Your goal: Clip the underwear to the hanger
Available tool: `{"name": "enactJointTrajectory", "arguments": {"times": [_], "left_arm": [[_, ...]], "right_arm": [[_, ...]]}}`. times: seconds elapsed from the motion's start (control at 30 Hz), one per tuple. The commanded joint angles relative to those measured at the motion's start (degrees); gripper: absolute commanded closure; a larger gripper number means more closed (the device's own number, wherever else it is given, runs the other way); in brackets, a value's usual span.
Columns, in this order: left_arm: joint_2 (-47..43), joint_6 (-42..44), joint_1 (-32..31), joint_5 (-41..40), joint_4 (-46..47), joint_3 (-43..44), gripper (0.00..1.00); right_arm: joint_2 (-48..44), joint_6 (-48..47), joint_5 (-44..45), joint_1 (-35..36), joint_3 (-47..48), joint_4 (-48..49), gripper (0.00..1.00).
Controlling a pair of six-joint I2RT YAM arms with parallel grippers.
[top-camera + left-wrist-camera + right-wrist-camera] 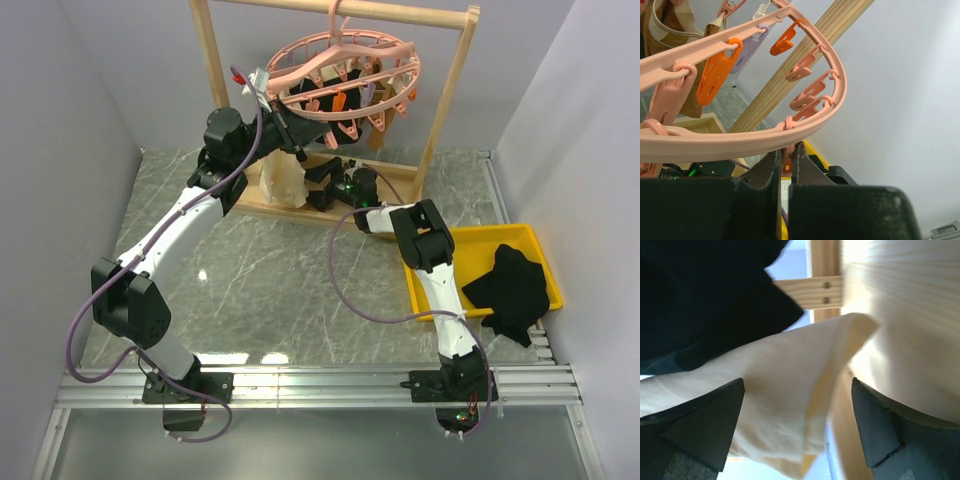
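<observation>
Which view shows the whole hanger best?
Top external: the hanger shows whole, ring, clips and hook, hung on the wooden rack. Left wrist shows only a close stretch of ring and clips; right wrist shows none.

The underwear (785, 385) runs past the right wrist view's edge; the wooden rack (905, 325) is blurred.

Bright, even light all round
Small glare spot on the surface (200, 272), right wrist view blurry, wood frame (900, 315) blown out.

The hanger (345, 75) hangs from the rack's (215, 60) top bar, far centre; the underwear (282, 180) hangs below its left side. Nearer right, a tray (470, 236) holds a garment (510, 290).
</observation>
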Motion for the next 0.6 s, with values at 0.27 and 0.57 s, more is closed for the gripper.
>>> {"name": "enactJointTrajectory", "arguments": {"times": [0.27,0.57], "left_arm": [[-0.42,0.12,0.58,-1.16,3.54,2.76,1.00],[-0.69,0.29,1.11,-0.45,4.77,1.71,1.00]], "right_arm": [[-3.60,5.11,-1.11,-1.34,-1.56,15.21,0.60],[-22.76,-4.19,-6.83,-5.65,-18.25,18.47,1.00]]}}
